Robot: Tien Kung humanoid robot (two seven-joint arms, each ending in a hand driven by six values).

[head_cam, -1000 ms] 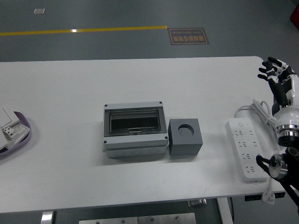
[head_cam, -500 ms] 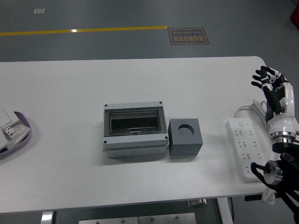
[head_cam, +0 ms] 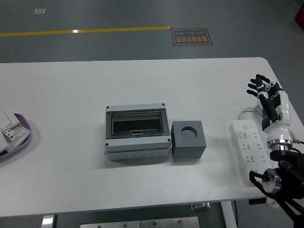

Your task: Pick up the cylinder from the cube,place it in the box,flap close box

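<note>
A grey box (head_cam: 137,131) with a dark see-through lid lying flat over it sits at the table's middle. A dark grey cube (head_cam: 188,138) stands just right of it, with a round hole in its top. No cylinder shows. My right hand (head_cam: 260,88) is over the table's right edge, fingers spread and empty, well right of the cube. My left arm is out of view.
A white power strip (head_cam: 249,150) with its cable lies at the right, under my right forearm. A purple-rimmed tray (head_cam: 16,135) with white parts sits at the left edge. The floor beyond has a yellow line.
My right hand has moved left and down, in over the table's right edge toward the power strip. The box and the cube have not moved.
</note>
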